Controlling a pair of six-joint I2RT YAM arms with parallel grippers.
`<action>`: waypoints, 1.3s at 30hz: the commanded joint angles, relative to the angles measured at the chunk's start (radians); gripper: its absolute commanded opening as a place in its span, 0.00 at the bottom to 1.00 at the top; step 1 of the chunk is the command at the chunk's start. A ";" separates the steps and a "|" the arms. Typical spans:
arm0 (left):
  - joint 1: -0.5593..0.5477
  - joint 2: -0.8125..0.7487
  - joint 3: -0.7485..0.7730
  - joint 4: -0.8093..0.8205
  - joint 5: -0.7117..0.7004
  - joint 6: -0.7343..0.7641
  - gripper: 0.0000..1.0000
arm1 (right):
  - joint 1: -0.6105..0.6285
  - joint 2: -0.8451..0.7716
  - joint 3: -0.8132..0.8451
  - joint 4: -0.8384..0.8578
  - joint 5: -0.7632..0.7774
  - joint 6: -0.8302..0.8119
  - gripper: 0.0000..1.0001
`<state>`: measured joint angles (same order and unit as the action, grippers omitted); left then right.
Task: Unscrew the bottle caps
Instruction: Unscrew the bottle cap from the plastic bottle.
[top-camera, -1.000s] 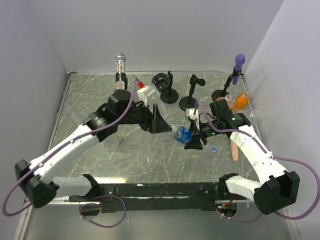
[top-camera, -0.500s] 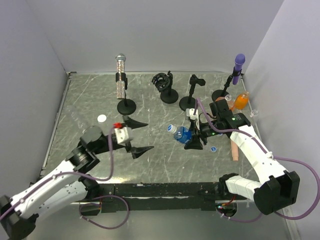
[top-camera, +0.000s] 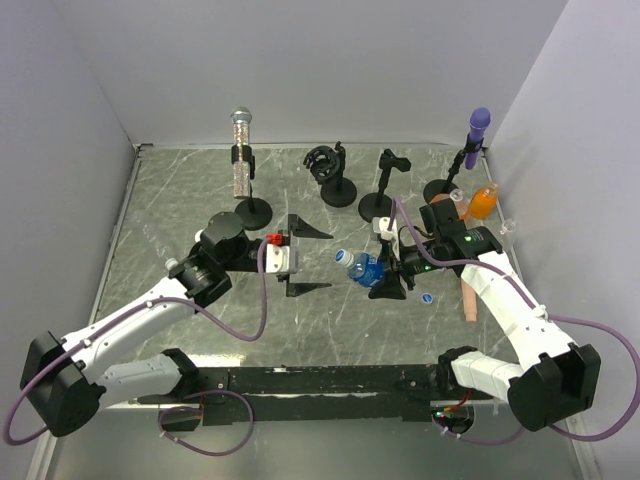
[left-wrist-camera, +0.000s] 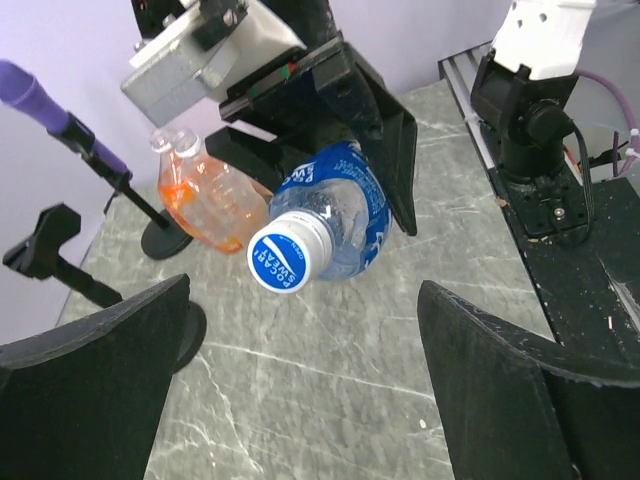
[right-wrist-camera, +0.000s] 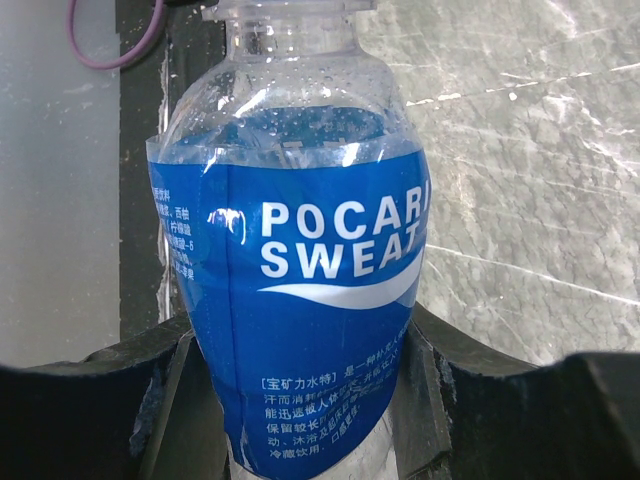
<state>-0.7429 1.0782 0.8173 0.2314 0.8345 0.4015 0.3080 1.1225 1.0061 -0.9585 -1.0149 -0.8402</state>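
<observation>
Right end effector (top-camera: 380, 276) is clenched on the blue-labelled bottle (top-camera: 364, 267), its fingers pinching the lower body across the label (right wrist view: "POCARI SWEAT" fills the frame, with a black finger on either side). The bottle appears lifted off the counter (top-camera: 170, 190) and tipped near horizontal, neck toward the left arm. Judged reason: this presents the cap to the other arm while the body is braced against twist. The blue cap (left-wrist-camera: 288, 252) is on the neck and faces the left wrist camera almost head-on. Left end effector (top-camera: 330, 259) is released, jaws spread wide, one finger to each side of the cap's axis. It sits near the cap but is not touching it. Step in hand, as judged: lining up to take the cap. One loose blue cap (top-camera: 427, 297) lies on the counter beside the right arm. An orange bottle (top-camera: 482, 203) rests at the far right, and whether it is capped cannot be told. The next move calls for advancing along the neck axis, closing on the rim, then rotating. Risk: an off-centre closure could lever the neck sideways in the right end effector's pinch.
</observation>
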 joint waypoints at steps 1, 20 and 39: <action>0.013 0.006 0.042 0.060 0.095 0.033 0.99 | 0.006 -0.020 0.006 0.010 -0.037 -0.028 0.27; 0.017 0.117 0.135 0.000 0.172 0.037 0.77 | 0.006 -0.021 0.006 0.009 -0.040 -0.028 0.27; 0.017 0.177 0.169 0.032 0.189 -0.013 0.51 | 0.006 -0.010 0.009 0.006 -0.042 -0.034 0.27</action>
<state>-0.7277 1.2533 0.9493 0.2089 0.9726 0.4007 0.3092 1.1221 1.0061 -0.9585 -1.0153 -0.8509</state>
